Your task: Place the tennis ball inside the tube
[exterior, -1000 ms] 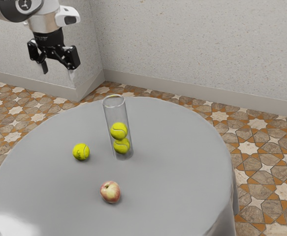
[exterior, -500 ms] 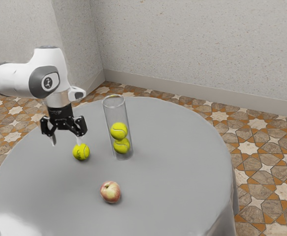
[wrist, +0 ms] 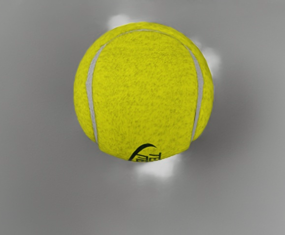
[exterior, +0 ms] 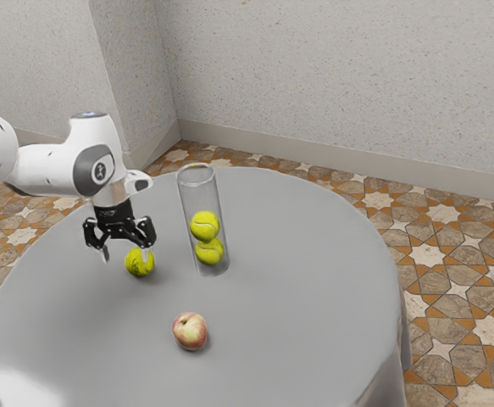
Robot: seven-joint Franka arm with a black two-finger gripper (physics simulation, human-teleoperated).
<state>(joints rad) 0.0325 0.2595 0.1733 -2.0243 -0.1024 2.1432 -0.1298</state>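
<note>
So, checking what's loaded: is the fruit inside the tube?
No, the fruit rests on the table, apart from the tube.

- Tennis ball (wrist: 142,88): black letters (wrist: 154,156), apparently "TE", partly cut off; black arc (wrist: 140,148) beside them.
- Robot arm (exterior: 47,167): round emblem (exterior: 101,172), too small to read.

I see a red-and-yellow fruit (exterior: 190,331) lying on the round, grey-covered table (exterior: 297,322). Behind it, a pale speckled wall (exterior: 340,76) meets a plain baseboard (exterior: 314,154), above a floor (exterior: 429,254) of brown, orange and cream star-patterned tiles.
</note>
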